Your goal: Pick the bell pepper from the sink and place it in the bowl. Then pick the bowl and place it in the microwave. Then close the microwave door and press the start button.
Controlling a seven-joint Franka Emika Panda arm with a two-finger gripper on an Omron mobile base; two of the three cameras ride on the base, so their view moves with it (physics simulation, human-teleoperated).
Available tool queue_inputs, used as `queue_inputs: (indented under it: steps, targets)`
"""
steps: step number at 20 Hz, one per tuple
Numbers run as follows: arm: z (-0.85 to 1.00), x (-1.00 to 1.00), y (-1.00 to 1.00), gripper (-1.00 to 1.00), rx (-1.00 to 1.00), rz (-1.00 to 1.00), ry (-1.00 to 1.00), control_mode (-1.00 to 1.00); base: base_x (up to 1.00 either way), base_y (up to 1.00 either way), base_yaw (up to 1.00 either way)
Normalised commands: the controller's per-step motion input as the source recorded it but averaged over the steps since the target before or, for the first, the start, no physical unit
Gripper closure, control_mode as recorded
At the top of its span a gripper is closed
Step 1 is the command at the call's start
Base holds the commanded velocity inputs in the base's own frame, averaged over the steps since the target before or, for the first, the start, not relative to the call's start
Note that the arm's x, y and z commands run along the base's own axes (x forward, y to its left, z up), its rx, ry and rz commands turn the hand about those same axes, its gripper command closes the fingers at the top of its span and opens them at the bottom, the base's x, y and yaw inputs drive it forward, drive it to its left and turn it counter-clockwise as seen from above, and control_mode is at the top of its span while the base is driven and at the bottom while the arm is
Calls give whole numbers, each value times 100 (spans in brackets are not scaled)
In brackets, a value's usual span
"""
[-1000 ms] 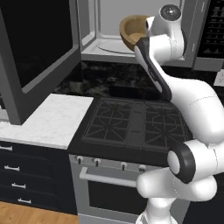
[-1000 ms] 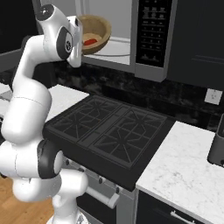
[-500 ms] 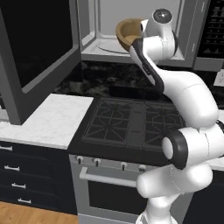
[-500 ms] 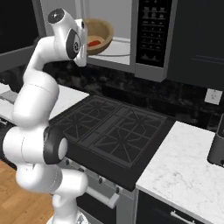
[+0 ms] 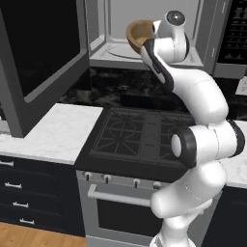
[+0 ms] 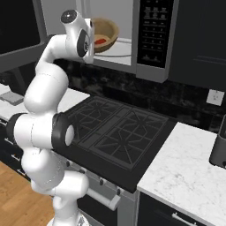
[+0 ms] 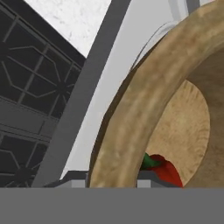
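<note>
**Bowl with pepper at the microwave mouth, not yet set down**

You have the bell pepper (image 6: 102, 40) already inside the wooden bowl (image 6: 105, 34), and the gripper (image 6: 94, 43) is clamped on the bowl's rim, holding it tilted just over the microwave (image 5: 144, 53) floor by the turntable. Setting it down, letting go, swinging the open microwave door (image 5: 41, 58) shut and pressing start are left. You'll find the control panel (image 6: 152, 33) markings too small to read.
</note>
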Motion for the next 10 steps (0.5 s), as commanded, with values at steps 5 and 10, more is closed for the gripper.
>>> queue_inputs:
  steps: [5, 10]
  targets:
    - [-6, 60, 0, 100, 0, 0, 0, -100, 0, 0, 0]
    - [-33, 48, 7, -100, 0, 0, 0, -100, 0, 0, 0]
